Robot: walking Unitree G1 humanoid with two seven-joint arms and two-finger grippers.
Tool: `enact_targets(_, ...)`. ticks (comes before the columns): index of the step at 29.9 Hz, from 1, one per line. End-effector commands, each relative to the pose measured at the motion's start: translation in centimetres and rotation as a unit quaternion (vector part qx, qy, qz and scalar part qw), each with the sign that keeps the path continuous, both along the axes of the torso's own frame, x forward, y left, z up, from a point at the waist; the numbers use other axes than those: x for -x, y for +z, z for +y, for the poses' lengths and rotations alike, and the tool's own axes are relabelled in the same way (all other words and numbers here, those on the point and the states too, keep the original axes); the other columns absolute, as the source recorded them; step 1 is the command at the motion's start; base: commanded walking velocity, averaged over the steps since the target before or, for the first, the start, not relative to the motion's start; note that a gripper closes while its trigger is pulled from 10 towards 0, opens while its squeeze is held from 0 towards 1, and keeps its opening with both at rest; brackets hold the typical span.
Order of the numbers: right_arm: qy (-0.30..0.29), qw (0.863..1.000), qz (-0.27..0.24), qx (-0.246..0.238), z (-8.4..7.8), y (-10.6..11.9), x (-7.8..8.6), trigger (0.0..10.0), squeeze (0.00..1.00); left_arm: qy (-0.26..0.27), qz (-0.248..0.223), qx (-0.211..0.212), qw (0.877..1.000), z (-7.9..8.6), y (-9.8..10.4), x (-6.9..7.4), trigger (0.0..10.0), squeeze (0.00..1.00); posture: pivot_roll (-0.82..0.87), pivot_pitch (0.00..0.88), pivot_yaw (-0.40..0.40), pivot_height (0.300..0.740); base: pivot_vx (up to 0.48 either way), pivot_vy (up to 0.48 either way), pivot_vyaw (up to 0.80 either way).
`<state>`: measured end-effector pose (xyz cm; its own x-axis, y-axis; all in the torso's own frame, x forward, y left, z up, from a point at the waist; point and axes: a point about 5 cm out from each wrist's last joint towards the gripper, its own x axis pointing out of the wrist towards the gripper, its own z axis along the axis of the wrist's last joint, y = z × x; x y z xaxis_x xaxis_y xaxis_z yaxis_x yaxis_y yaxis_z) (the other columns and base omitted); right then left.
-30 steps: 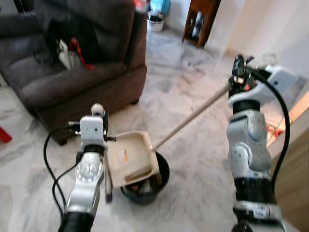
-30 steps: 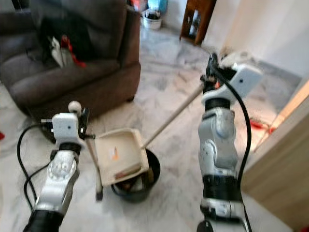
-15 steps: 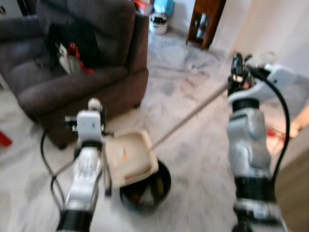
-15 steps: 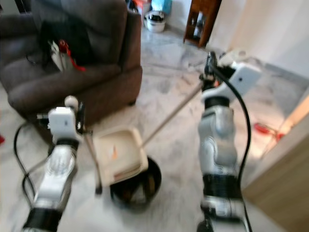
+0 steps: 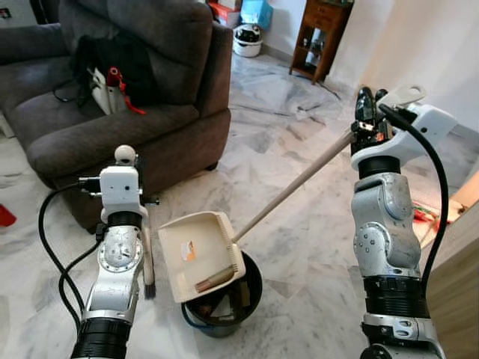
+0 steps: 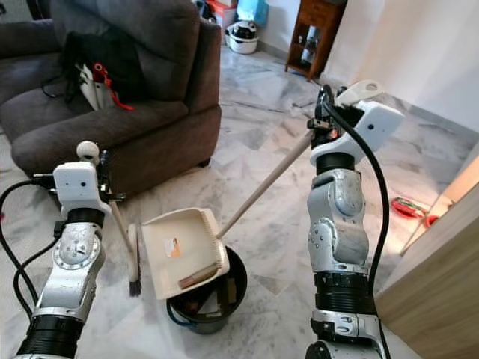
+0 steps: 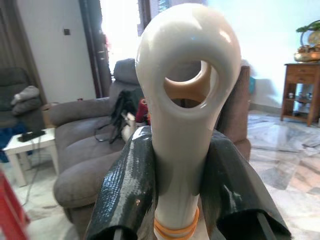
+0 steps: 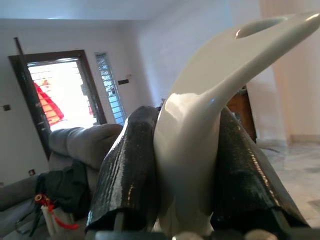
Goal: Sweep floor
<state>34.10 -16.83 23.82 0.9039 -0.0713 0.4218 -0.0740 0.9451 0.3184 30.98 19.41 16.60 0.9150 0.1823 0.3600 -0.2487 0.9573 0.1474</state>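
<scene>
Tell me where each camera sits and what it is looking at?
Left eye and right eye views: on the head, looking down at both silver arms, the dustpan tipped over the black bin.
Left wrist view: along the left pincer, shut on the broom handle.
Right wrist view: along the right pincer, shut on the dustpan handle.
All share the grey sofa.

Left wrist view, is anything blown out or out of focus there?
Left wrist view: the doorway behind is blown out white, the broom handle close up is sharp with soft glare. Right wrist view: the doorway is overexposed too.
</scene>
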Motion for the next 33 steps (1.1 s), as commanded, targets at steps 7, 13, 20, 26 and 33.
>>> enact_targets(7, 0.020, 0.999, -0.035, 0.004, 0.2, 1.4, 0.5, 10.0, 0.00, 0.010, -0.028, -0.055, 0.998, 0.5, 1.5, 0.1, 10.0, 0.00, 0.09, 0.000, -0.085, 0.740, 0.000, 0.000, 0.00)
enact_targets(13, 0.067, 0.995, -0.054, 0.052, 1.6, 1.8, 0.7, 10.0, 0.00, -0.007, -0.022, -0.051, 0.998, -0.2, 1.1, 0.1, 10.0, 0.00, 0.09, 0.000, -0.088, 0.740, 0.000, 0.000, 0.00)
enact_targets(20, 0.082, 0.992, -0.069, 0.065, 2.1, 2.9, -0.3, 10.0, 0.00, -0.035, -0.021, -0.041, 0.998, -1.8, 0.9, 0.1, 10.0, 0.00, 0.09, 0.000, -0.093, 0.740, 0.000, 0.000, 0.00)
enact_targets(26, 0.134, 0.982, -0.107, 0.076, 4.0, 4.5, -0.4, 10.0, 0.00, -0.038, -0.022, -0.036, 0.998, -2.0, 0.8, 0.1, 10.0, 0.00, 0.09, 0.000, -0.095, 0.740, 0.000, 0.000, 0.00)
enact_targets(33, 0.176, 0.969, -0.143, 0.095, 5.6, 5.1, 0.1, 10.0, 0.00, -0.040, -0.023, -0.035, 0.998, -2.1, 0.9, 0.2, 10.0, 0.00, 0.09, 0.000, -0.099, 0.740, 0.000, 0.000, 0.00)
